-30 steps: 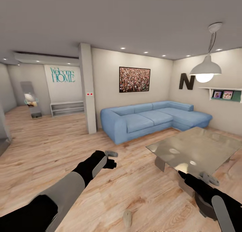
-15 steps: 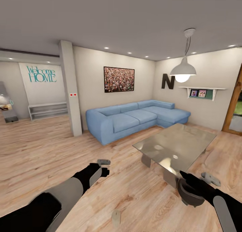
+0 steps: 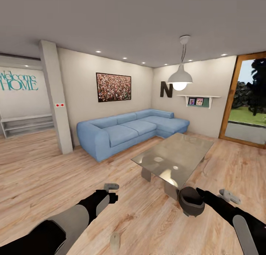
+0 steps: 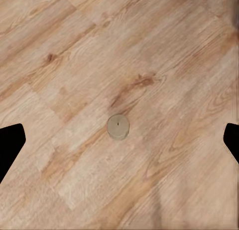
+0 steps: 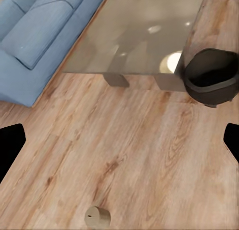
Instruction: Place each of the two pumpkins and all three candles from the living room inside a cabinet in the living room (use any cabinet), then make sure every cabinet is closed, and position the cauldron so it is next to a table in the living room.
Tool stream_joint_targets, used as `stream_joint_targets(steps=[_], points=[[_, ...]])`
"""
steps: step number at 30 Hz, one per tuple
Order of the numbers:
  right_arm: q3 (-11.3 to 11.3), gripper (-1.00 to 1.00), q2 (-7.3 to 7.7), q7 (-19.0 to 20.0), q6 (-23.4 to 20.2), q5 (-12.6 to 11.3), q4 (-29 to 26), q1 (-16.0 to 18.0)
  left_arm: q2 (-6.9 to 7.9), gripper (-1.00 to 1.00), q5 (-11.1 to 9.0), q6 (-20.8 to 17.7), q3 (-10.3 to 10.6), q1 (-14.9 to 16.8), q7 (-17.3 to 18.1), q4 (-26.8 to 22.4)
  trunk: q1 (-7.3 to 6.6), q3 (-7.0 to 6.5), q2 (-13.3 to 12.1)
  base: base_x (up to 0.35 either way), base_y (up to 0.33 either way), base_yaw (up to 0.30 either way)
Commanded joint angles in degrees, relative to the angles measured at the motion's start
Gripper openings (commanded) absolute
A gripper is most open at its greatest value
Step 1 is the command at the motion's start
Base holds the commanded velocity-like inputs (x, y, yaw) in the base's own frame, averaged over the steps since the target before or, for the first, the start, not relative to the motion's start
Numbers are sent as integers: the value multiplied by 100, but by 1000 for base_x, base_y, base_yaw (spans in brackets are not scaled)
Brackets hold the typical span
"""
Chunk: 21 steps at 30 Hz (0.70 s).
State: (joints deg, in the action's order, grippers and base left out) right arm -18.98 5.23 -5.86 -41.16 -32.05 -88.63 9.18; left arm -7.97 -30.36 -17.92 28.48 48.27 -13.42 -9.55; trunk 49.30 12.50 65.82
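A beige candle [image 3: 115,241] lies on the wood floor [image 3: 37,173] between the robot's arms, both claws spread wide and empty: left claw [image 3: 112,191], right claw [image 3: 218,194]. The black cauldron [image 3: 191,201] sits just beside the glass-topped table [image 3: 173,155]. Beyond stands a blue sofa [image 3: 125,131].

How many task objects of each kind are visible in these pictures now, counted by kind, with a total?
candle: 1
cauldron: 1
table: 1
pumpkins: 0
Total: 3
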Motion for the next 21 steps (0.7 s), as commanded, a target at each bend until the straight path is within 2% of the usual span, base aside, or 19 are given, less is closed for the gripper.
stream_joint_targets(steps=[1, 6, 9, 14, 21], points=[[6, 100, -2, -55, -23, -59, -6, 5, 3, 100, -54, -16, 49, 0, -34, -12, 0, 8, 5, 0, 0, -293], [25, 100, -2, -52, -23, -56, -5, 5, 5, 100, -43, 22, 52, -8, -23, -12, 0, 8, 5, 23, 0, -293], [26, 100, -3, -50, -24, -62, -5, 5, 12, 100, -41, 25, 52, -10, -21, -8, 0, 12, 5, 206, 0, -243], [33, 100, -17, -43, -24, -30, -8, 5, 14, 100, -31, 21, 57, -10, -20, -10, 0, 28, 5, 239, 0, -72], [23, 100, -18, -38, -22, -53, -5, 5, 15, 100, -31, 25, 61, -10, -7, -11, 0, 31, 5, 47, 0, -10]])
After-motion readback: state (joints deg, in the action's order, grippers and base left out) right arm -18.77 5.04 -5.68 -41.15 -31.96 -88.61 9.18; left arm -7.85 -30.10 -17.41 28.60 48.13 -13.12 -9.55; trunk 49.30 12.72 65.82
